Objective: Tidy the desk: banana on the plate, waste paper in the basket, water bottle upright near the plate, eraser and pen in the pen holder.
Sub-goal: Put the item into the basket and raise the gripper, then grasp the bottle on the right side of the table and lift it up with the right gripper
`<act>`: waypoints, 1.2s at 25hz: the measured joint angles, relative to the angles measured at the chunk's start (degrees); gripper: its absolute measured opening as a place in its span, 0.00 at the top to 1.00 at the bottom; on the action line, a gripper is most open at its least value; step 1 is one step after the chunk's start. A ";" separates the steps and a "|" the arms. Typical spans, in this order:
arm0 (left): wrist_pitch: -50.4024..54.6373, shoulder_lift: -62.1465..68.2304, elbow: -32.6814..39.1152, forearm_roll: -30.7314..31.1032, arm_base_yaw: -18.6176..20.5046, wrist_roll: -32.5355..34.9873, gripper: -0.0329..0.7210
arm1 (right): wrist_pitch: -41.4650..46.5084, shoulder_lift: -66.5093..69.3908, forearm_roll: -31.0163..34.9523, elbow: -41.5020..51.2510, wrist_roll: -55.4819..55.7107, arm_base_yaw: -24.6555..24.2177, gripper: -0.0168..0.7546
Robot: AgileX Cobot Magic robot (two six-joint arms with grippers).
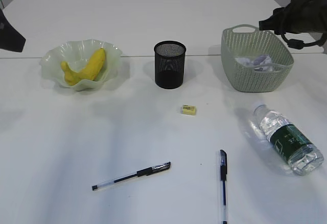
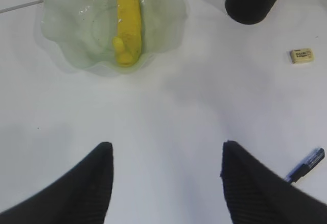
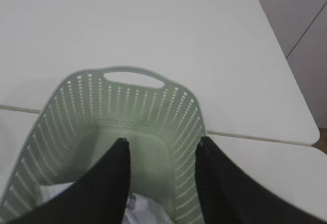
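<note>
The banana (image 1: 88,67) lies in the pale green wavy plate (image 1: 80,61) at the left; both show in the left wrist view, banana (image 2: 127,20) and plate (image 2: 66,25). The waste paper (image 1: 258,61) lies in the sage-green basket (image 1: 255,58). The water bottle (image 1: 287,138) lies on its side at the right. The yellow eraser (image 1: 188,110) lies in front of the black mesh pen holder (image 1: 169,64). Two pens (image 1: 132,175) (image 1: 223,183) lie near the front. My left gripper (image 2: 164,155) is open and empty above the desk. My right gripper (image 3: 162,145) is open above the basket (image 3: 127,112), with paper (image 3: 140,211) below it.
A seam (image 1: 30,57) crosses the white desk behind the plate. The right arm (image 1: 299,15) hangs above the basket at the top right. The left arm (image 1: 10,35) shows at the left edge. The desk's far right edge (image 3: 286,55) shows in the right wrist view.
</note>
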 joint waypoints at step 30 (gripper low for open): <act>5.09 0.00 0.00 0.00 0.00 0.00 0.33 | -1.50 -21.47 -14.57 21.33 -2.19 1.80 0.53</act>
